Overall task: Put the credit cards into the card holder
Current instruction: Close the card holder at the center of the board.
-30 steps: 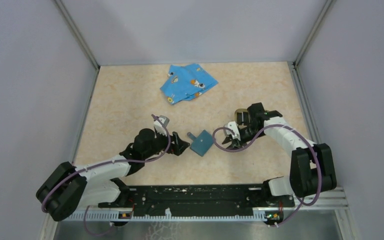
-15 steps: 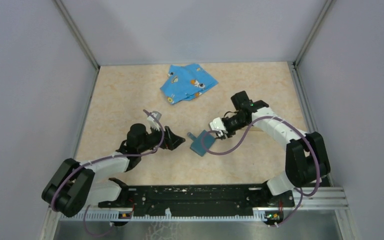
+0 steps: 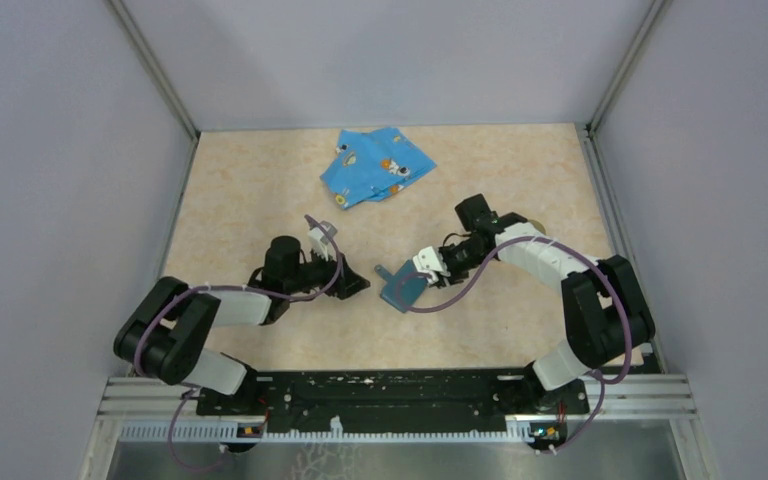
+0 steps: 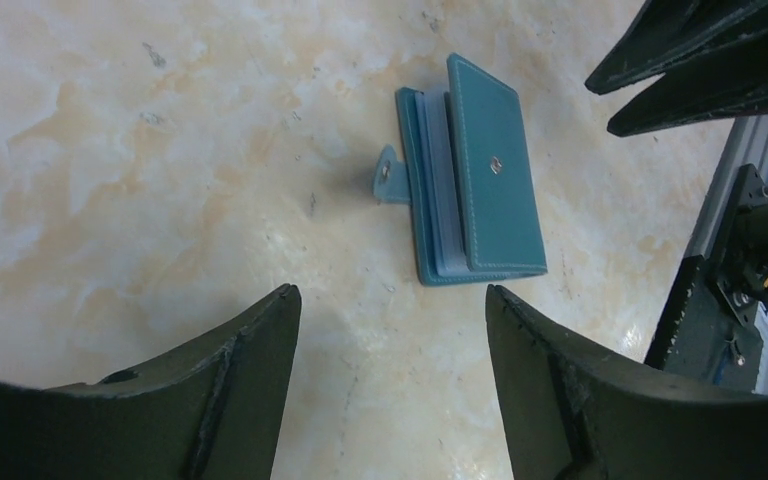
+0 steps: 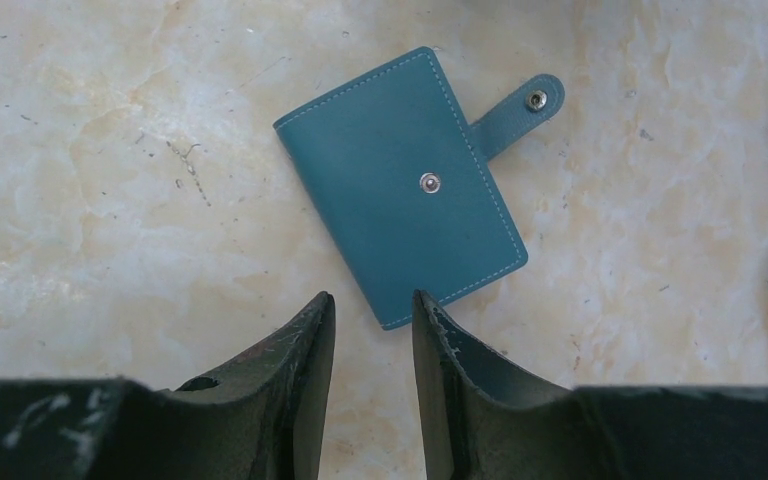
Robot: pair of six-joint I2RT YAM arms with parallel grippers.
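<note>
Surface: table (image 3: 250, 190) with a beige, marble-patterned top, matt, with faint specks.
Enclosure: plain pale grey-lilac walls (image 3: 50, 150) on three sides and metal corner posts (image 3: 155, 65); a black mounting rail (image 3: 390, 392) runs along the near edge.
Item 1: card holder (image 3: 403, 288), teal, lying flat near mid-table between the two grippers. Its snap strap is unfastened and sticks out sideways, and its cover is slightly lifted over paler blue leaves.
Item 2: left gripper (image 4: 390, 300), jaws spread wide, nothing between them, low over the table near the holder.
Item 3: right gripper (image 5: 370, 300), fingers a narrow gap apart, empty, tips just beside the holder's edge.
Item 4: bright blue cartoon-print cloth (image 3: 377, 165), crumpled, at the far side, well apart from the rest.
</note>
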